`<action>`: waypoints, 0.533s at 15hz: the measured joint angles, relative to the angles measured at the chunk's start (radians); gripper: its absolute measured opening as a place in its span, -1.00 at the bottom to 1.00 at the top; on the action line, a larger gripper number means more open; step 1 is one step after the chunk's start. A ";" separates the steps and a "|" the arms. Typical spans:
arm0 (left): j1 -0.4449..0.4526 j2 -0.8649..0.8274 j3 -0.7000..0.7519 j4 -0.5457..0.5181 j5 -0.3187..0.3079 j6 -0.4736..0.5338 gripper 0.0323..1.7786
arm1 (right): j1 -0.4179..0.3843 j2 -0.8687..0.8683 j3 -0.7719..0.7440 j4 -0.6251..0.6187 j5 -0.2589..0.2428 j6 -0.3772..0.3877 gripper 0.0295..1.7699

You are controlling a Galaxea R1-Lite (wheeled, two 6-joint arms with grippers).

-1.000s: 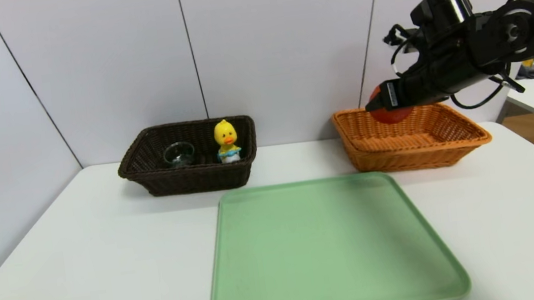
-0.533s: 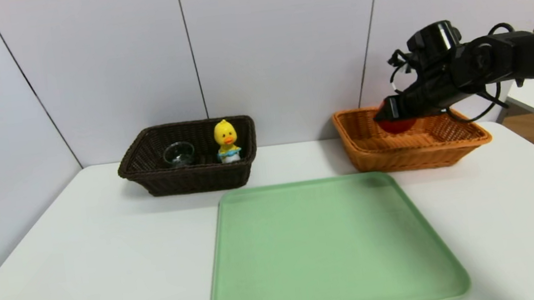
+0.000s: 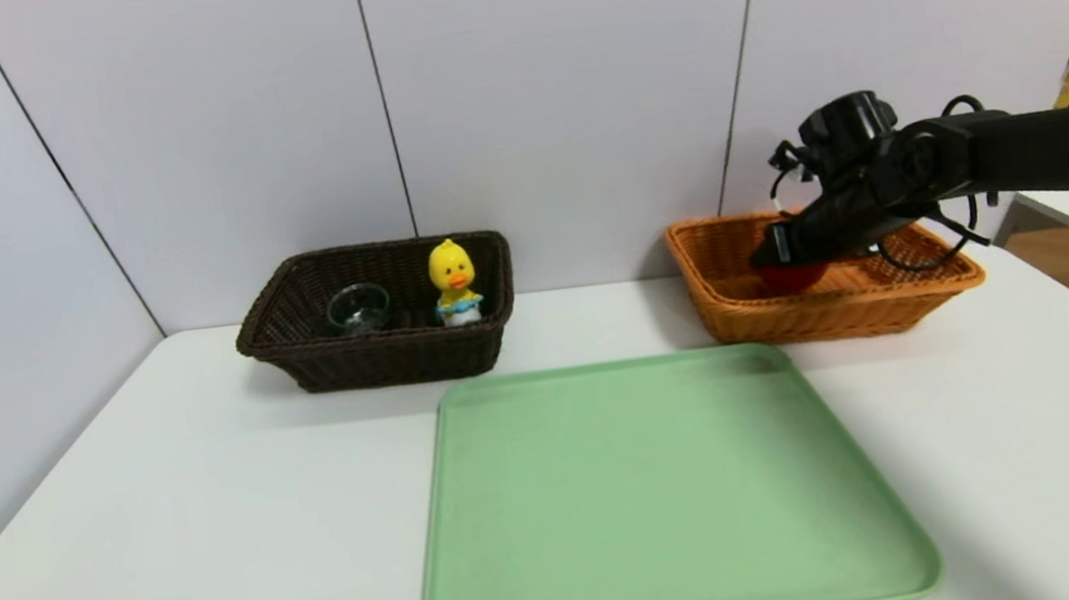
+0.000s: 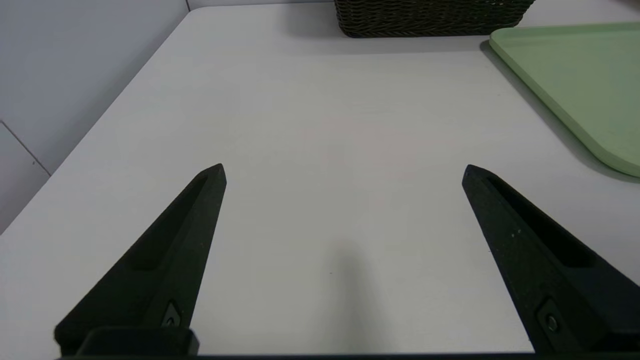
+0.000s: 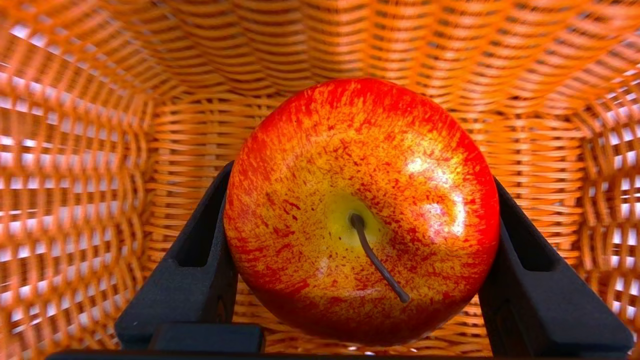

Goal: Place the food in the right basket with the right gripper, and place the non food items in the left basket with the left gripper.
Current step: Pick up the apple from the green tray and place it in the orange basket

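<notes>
A white worktop (image 3: 170,543) stands before pale wall panels. The right end effector (image 3: 784,256), black and angled downward on a dark arm reaching in from the right, is lowered inside the orange basket (image 3: 935,279). It is clenched on a red apple (image 3: 790,275) with yellow streaks. In the right wrist view, the apple (image 5: 361,210) sits squarely between the two black fingers (image 5: 192,270), one pressed against each of its sides, with the short stem facing the camera. Orange weave (image 5: 70,165) surrounds the apple on every side and lies behind it. Whether the apple touches the basket floor cannot be told.

Well to the left of this end effector, across the worktop, stands the dark brown basket (image 3: 300,362). Inside it are a small clear glass cup (image 3: 358,307) and, just beside the cup on the side nearer the right end effector, an upright yellow duck toy (image 3: 454,281).

A large green tray (image 3: 663,497) lies flat on the worktop, nearer the robot than both baskets and between them.

The left end effector (image 4: 345,170) shows only in its own wrist view. Its two black fingers (image 4: 170,260) are spread wide with nothing between them, hovering over bare worktop (image 4: 325,125). Beyond its fingertips are the lower wall of the dark brown basket (image 4: 430,17) and one edge of the green tray (image 4: 575,75).
</notes>
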 joint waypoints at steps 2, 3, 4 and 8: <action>0.000 0.000 0.000 0.000 0.000 0.000 0.90 | 0.000 0.014 0.000 0.002 0.000 0.000 0.41; 0.000 0.000 0.000 0.000 0.000 0.000 0.90 | 0.000 0.018 0.000 0.004 0.001 0.000 0.41; 0.000 0.000 0.000 0.000 0.000 0.000 0.90 | 0.001 0.020 -0.001 0.004 0.001 0.000 0.41; 0.000 0.000 0.000 0.000 0.000 0.000 0.90 | 0.001 0.021 -0.001 0.007 0.001 0.000 0.58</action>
